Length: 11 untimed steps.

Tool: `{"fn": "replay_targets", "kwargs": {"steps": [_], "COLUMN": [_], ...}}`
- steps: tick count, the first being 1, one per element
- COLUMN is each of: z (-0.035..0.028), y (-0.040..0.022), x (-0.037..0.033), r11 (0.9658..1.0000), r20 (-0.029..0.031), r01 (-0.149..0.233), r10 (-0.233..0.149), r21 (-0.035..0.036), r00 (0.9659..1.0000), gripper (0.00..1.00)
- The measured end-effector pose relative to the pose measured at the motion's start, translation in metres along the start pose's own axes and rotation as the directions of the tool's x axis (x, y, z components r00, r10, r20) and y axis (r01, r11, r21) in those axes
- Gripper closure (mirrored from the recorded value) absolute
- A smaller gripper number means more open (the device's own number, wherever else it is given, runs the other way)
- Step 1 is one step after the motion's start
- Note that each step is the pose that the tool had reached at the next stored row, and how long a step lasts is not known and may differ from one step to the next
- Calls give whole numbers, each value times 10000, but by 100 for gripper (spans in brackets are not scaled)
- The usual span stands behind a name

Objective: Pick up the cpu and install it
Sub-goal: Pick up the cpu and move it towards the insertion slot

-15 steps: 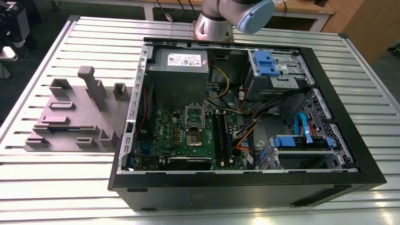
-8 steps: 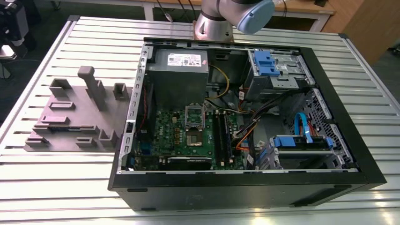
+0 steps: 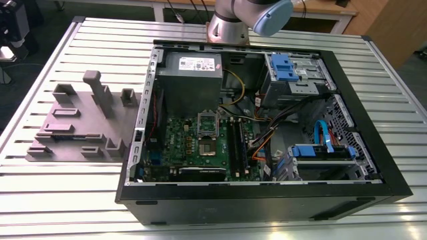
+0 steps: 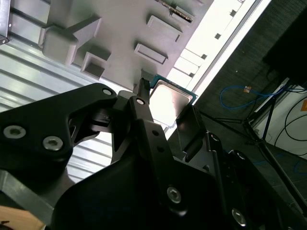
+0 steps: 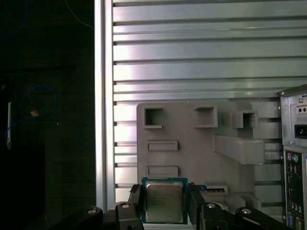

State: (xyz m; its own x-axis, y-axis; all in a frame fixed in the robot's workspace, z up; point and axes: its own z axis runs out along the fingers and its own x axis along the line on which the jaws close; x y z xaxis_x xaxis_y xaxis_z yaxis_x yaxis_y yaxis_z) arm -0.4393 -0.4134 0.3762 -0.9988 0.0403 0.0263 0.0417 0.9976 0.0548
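Tool: my tool [image 5: 165, 192] is clamped on the cpu. A black finger [image 5: 135, 199] presses against each of two opposite edges, as I see in both wrist views.
Cpu: the cpu [image 5: 164, 203] sits between the fingers, its silver-grey metal top facing the first wrist camera with a thin green rim around it. It looks lifted off everything, with the grey fixture well behind it.
Fixture: the grey moulded fixture [image 3: 73, 125] has pockets and upright posts and lies flat on the table. In the exterior view it is at 9 o'clock from the computer case, just beside its wall.
Arm: in the exterior view I see the arm [image 3: 250, 17], a silver and pale-blue joint, at 12 o'clock from the case, beyond its far wall.
Case: the black computer case [image 3: 267, 205] lies on its side, with the open side facing up.
Motherboard: the green motherboard [image 3: 180, 142] is at about 8 o'clock from the case's middle, with the silver socket frame [image 3: 208, 131] on it.
Power supply: the grey power supply [image 3: 190, 75] is at 12 o'clock from the motherboard.
Table: the slatted metal table [image 3: 80, 200] carries the case and the fixture.
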Motion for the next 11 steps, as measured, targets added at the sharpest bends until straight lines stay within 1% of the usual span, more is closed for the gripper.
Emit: {"fn": "replay_targets", "kwargs": {"steps": [3,11], "z": [-2,-53], "y": [0,3], "x": [0,2], "r11": [10000,10000], "r20": [-1,0], "r01": [0,-1], "r10": [0,1], "r21": [0,0], "r00": [10000,10000], "gripper": [53,53]}}
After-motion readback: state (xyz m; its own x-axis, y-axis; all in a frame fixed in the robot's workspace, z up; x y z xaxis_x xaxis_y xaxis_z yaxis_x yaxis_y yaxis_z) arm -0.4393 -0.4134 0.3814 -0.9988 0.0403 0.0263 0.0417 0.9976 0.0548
